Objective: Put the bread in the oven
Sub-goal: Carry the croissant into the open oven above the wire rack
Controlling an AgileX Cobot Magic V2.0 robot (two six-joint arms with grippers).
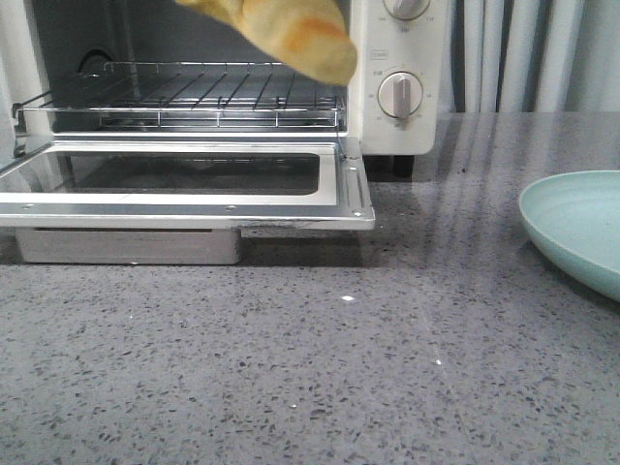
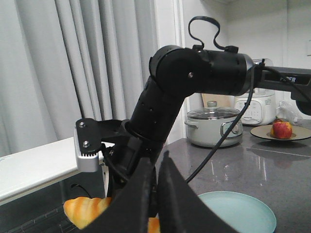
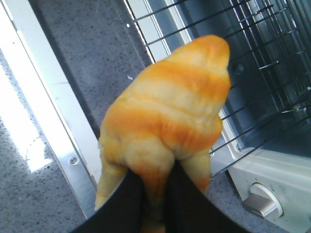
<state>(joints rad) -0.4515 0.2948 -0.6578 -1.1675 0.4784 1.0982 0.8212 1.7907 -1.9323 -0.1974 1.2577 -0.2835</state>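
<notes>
Front view: your bread (image 1: 291,34) hangs in the air at the top edge of the frame, in front of the oven (image 1: 387,116) opening and above the right part of the wire rack (image 1: 184,92). It touches neither rack nor door. The door (image 1: 184,179) is dropped flat and open toward you, its glass pane facing up. Two round knobs (image 1: 399,95) sit on the oven's right panel. A pale green plate (image 1: 581,228) rests on the grey counter (image 1: 310,368), well apart to the right of the oven.

Right wrist view: your right gripper (image 3: 155,199) is clamped on the lower end of the bread (image 3: 170,111); the black fingers (image 3: 189,204) press into the roll from both sides, and its tapered end points toward the rack (image 3: 262,58). The door frame (image 3: 53,126) lies beneath the bread, and one knob (image 3: 262,204) shows at the corner.

Left wrist view: your left gripper (image 2: 156,194) holds nothing, its two black fingers (image 2: 177,199) pressed together with only a thin seam between them. It looks across at the right arm (image 2: 194,77), with the bread (image 2: 85,211) showing below that arm. The plate (image 2: 238,213) lies beyond the fingers. Farther back on the counter stand a lidded pot (image 2: 214,126), a white cooker (image 2: 255,107) and an apple (image 2: 282,129) on a dish.
</notes>
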